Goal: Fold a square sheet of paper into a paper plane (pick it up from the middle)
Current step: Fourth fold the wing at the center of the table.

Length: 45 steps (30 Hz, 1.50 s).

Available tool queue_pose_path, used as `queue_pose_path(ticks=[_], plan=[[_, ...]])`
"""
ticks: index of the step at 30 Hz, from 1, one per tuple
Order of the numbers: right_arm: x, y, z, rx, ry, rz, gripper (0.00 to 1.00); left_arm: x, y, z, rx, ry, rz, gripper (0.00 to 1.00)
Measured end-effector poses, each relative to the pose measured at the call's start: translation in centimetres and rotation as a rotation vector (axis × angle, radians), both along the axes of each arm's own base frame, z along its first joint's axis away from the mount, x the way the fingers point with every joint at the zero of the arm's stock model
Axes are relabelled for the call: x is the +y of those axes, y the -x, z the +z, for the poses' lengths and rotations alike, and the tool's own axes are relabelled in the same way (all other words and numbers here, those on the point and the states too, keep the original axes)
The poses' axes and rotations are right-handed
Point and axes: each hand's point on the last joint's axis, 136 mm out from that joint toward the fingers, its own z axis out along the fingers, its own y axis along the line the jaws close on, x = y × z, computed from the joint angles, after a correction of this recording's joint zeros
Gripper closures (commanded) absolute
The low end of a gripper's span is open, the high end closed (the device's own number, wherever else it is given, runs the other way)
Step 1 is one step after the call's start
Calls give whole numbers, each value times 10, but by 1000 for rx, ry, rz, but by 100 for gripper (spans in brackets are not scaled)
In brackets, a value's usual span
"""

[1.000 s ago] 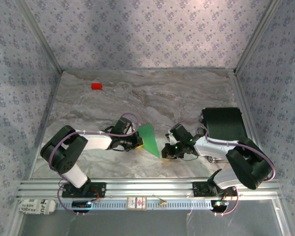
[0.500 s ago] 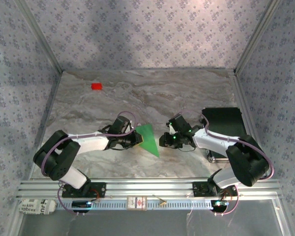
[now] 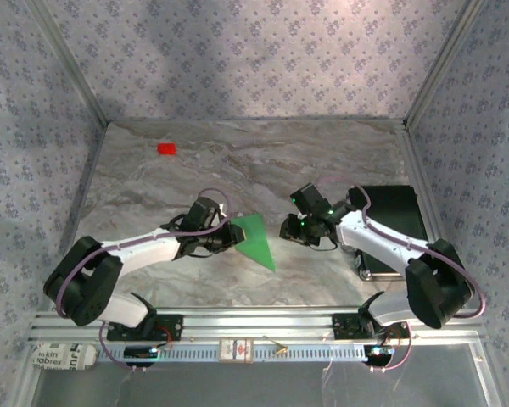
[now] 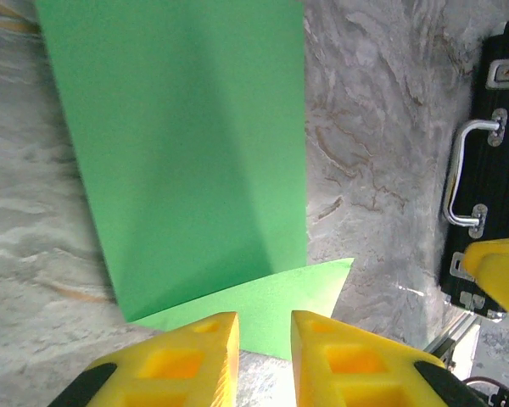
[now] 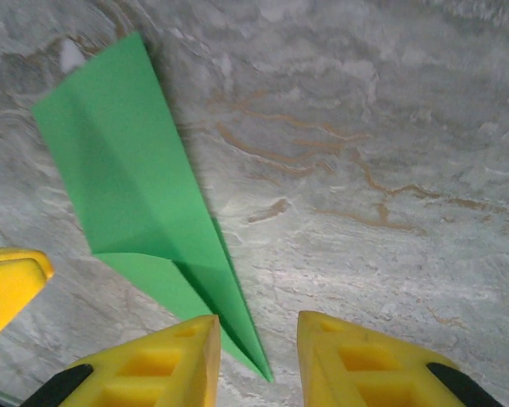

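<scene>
The green paper plane (image 3: 254, 239) lies flat on the marble table (image 3: 322, 161), a slim folded dart with its tip toward the near edge. My left gripper (image 3: 235, 233) sits at its left edge. In the left wrist view the yellow fingers (image 4: 195, 339) of that gripper (image 4: 265, 320) stand apart just short of a folded flap of the plane (image 4: 187, 153), gripping nothing. My right gripper (image 3: 287, 231) hovers to the plane's right. In the right wrist view that gripper (image 5: 257, 326) is open, with the tip of the plane (image 5: 127, 186) lying on the table between the fingertips.
A small red block (image 3: 166, 148) lies at the far left of the table. A black case (image 3: 390, 212) with a metal handle (image 4: 462, 174) stands at the right, behind the right arm. Patterned walls enclose three sides, and a metal rail (image 3: 254, 326) runs along the near edge.
Both grippers have opened and let go of the paper. Both arms have reached farther from the near edge, the right one most. The plane stays on the table.
</scene>
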Motion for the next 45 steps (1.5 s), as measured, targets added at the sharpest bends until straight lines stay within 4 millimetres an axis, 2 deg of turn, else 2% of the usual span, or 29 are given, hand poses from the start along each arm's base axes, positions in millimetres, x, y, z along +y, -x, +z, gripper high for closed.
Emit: queue_pose_path(ticks=[12,17,21,29,34,38,40,42,43,45], plan=[[-2,-3,9,-13,23,3,68,22,-9,10,-8,-1,62,75],[0,-7,10,-54,31,54,60,32,-15,12,-15,-3,89,70],[9,-14,9,-96,22,119,56,40,-17,8,-6,-9,114,65],[39,-16,-17,-79,15,276,55,65,-14,-5,27,-15,181,59],[54,-12,-37,-35,3,339,58,66,-15,-3,35,2,182,58],[57,-11,-48,-12,7,364,64,63,-15,-2,44,20,173,58],[59,-10,-49,-11,1,376,77,62,-14,-5,56,21,169,58],[61,-10,-47,-17,-12,388,83,62,-12,-7,68,22,164,58],[63,-10,-46,-21,-21,394,89,61,-11,-9,76,23,162,58],[66,-11,-44,-29,-38,402,93,60,-11,-10,85,28,157,57]])
